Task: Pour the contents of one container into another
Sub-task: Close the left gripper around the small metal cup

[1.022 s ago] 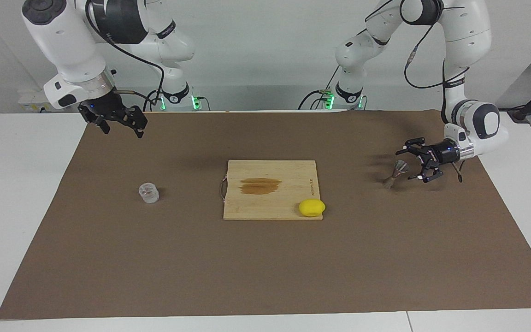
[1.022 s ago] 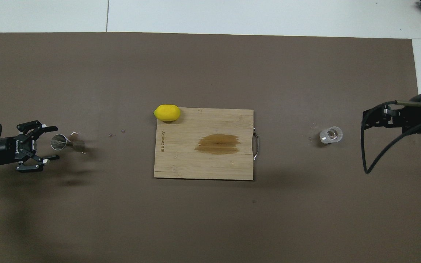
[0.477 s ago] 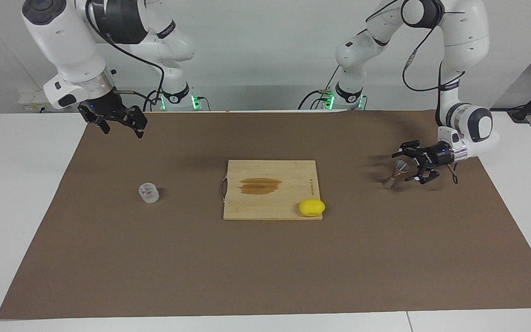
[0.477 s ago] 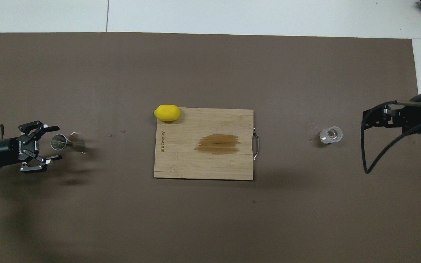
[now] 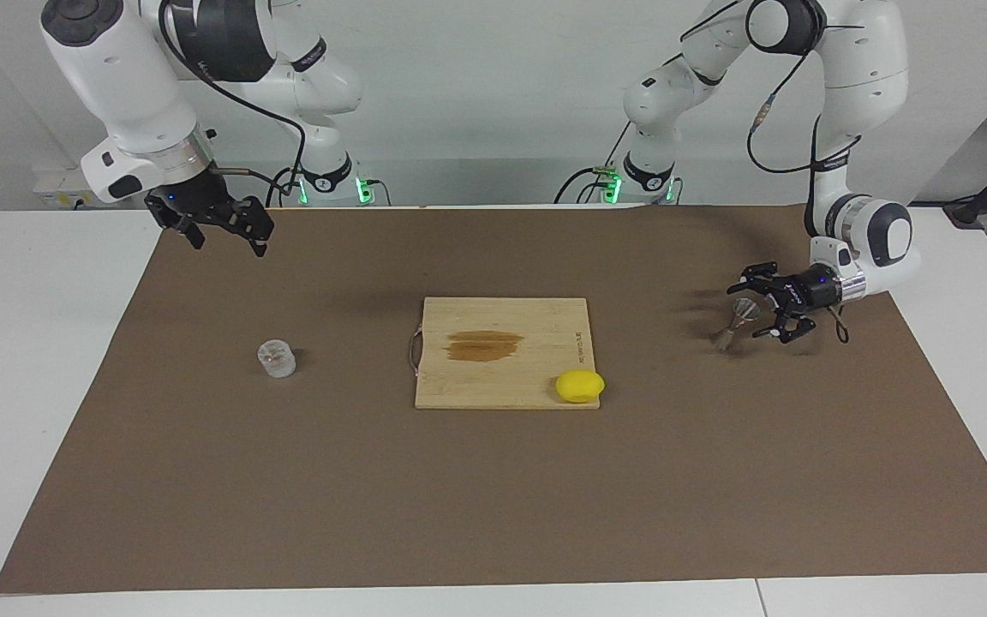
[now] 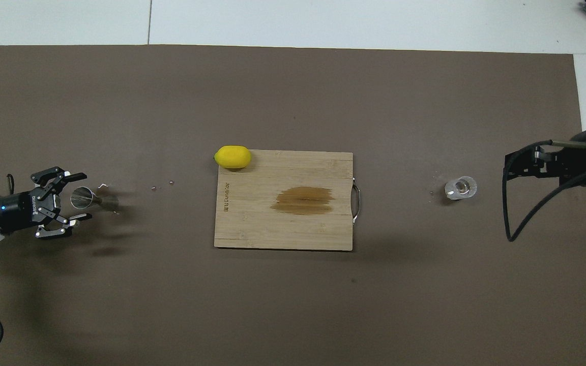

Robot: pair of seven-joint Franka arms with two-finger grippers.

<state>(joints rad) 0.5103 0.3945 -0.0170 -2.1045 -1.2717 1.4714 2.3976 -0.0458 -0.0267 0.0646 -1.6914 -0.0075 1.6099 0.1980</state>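
The silvery hourglass jigger [image 5: 732,326] stands on the brown mat at the left arm's end, also in the overhead view [image 6: 100,200]. My left gripper [image 5: 749,312] is low and level with it, open, with a finger on either side of the jigger's upper cone [image 6: 78,197]; no grip shows. The small clear cup [image 5: 276,358] stands on the mat at the right arm's end, also in the overhead view [image 6: 460,187]. My right gripper [image 5: 228,233] [image 6: 516,166] is open and empty, raised over the mat at the right arm's end, apart from the cup.
A wooden cutting board [image 5: 502,377] with a brown stain lies mid-table. A yellow lemon [image 5: 579,386] rests at its corner toward the left arm's end, farther from the robots [image 6: 232,156]. Small drops [image 6: 155,188] lie between jigger and board.
My left gripper has moved in toward the jigger, so its open fingers now flank the upper cone. The jigger, the cup and the right arm have not moved.
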